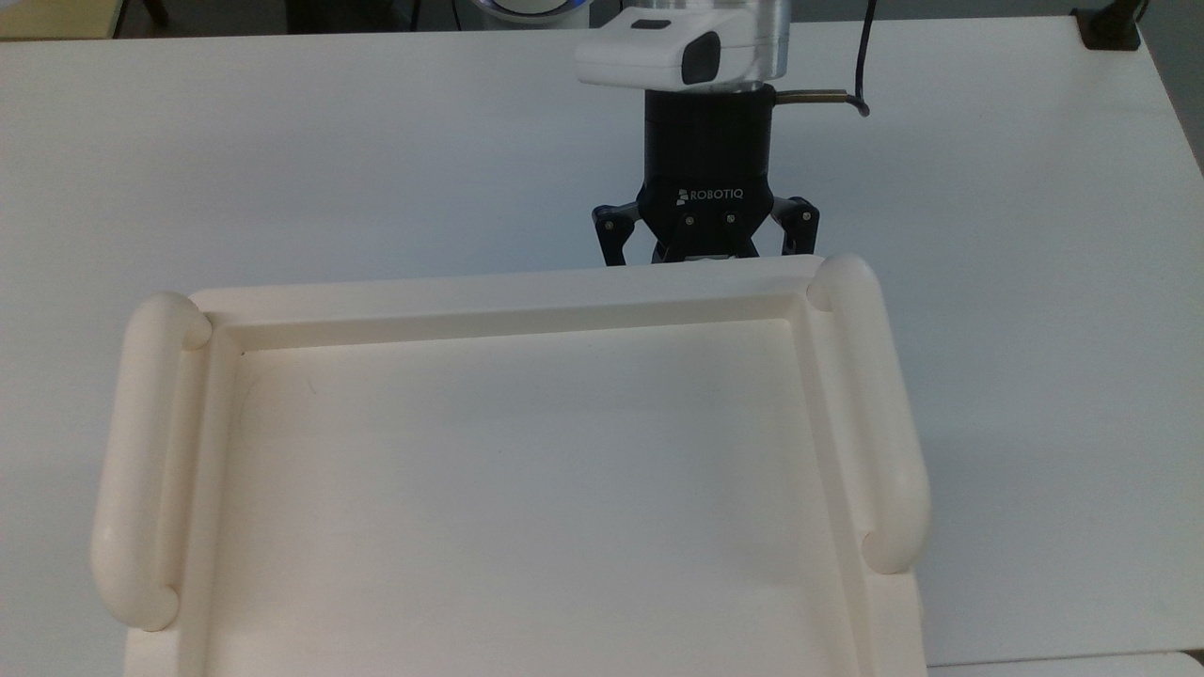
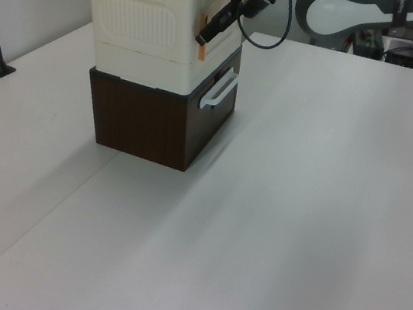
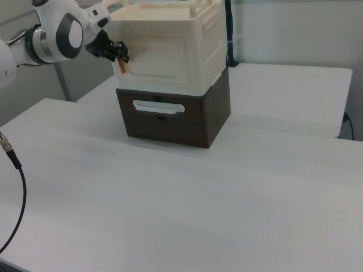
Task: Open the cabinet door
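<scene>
White tabletop (image 3: pixel 238 187) carrying a cream cabinet stacked on a dark brown drawer unit, with the gripper at the cabinet's front.

Under the cream cabinet (image 2: pixel 145 23), the brown drawer unit (image 3: pixel 173 122) has a white bar handle (image 3: pixel 158 106) just below the gripper (image 3: pixel 117 52); a black cable (image 3: pixel 17 187) hangs at the right view's left. The cabinet door (image 3: pixel 161 61) is the flat cream front panel, closed flush, its orange fitting (image 3: pixel 121 66) at the edge on the right view's left. The black fingers meet that fitting edge, drawn narrow; whether they clamp it I cannot tell. The top view looks down on the recessed top (image 1: pixel 527 489) and its two rounded bars, whose rim hides the fingertips and the door; the left view and right view show both.
</scene>
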### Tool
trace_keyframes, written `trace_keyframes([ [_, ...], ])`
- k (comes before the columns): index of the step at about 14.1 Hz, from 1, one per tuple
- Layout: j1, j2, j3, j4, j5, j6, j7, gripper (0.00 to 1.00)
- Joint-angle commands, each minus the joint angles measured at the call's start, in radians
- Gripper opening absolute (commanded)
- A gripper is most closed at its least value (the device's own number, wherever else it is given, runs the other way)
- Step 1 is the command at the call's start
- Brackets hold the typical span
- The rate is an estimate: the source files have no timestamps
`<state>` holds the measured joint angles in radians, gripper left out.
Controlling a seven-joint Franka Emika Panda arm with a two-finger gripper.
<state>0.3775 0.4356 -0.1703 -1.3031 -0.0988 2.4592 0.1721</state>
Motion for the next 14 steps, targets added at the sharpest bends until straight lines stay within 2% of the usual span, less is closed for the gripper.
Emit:
trace_keyframes([
  [1, 0.023, 0.022, -0.024, 0.016, -0.027, 0.034, 0.026, 0.33],
  [9, 0.009, -0.032, -0.025, -0.019, -0.019, -0.002, 0.009, 0.28],
  [12, 0.009, -0.08, -0.021, -0.042, -0.009, -0.17, -0.023, 0.28],
  [14, 0.008, -0.115, -0.017, -0.042, 0.028, -0.355, -0.08, 0.25],
])
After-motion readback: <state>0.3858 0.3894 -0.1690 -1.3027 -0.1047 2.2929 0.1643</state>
